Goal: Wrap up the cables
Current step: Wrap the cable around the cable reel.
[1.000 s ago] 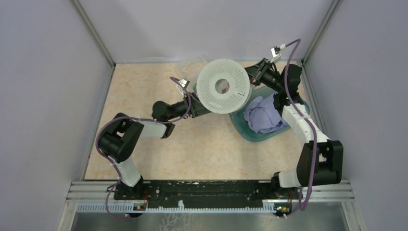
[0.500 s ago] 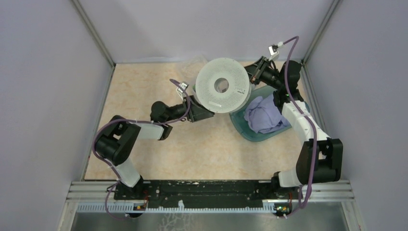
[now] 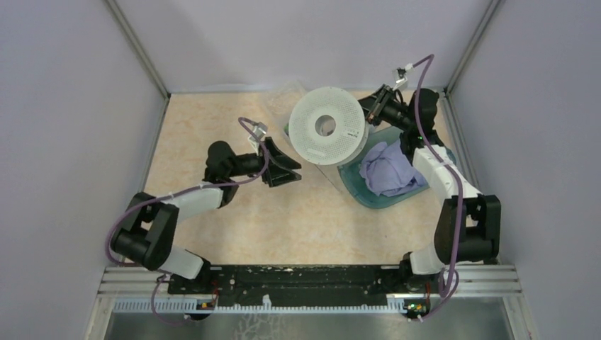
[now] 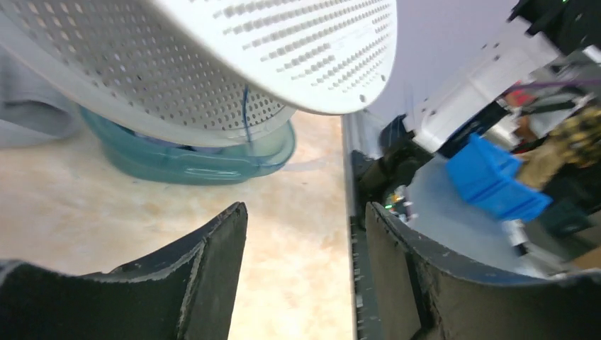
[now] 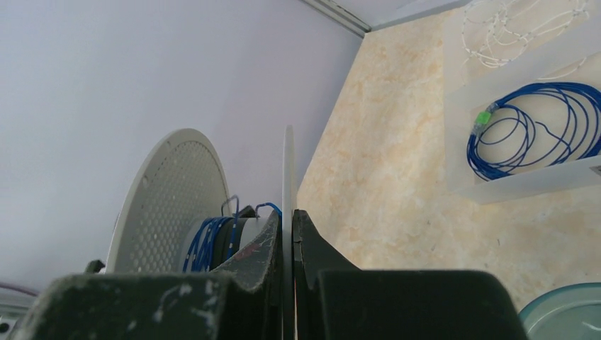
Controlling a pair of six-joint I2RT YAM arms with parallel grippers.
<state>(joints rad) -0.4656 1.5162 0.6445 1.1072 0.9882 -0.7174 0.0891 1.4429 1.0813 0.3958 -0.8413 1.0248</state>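
Spool (image 3: 327, 126) pinched by right hand (image 5: 287, 218); left hand (image 4: 305, 212) agape.

No readable text, labels, brands, numbers or signs anywhere

The light in here is soft and even, coming from overhead; the pale walls (image 3: 85, 106) and the marbled table (image 3: 212, 127) look bright, with no glare. Shadows are faint, only a pale one beneath the perforated spool (image 3: 327, 126) and the arms. The overhead view is sharp throughout. In the left wrist view the near fingers (image 4: 205, 283) are dark and blurred, and the right edge smears. In the right wrist view the fingers (image 5: 333, 290) loom grainy, though the blue wire coil (image 5: 528, 131) is crisp.
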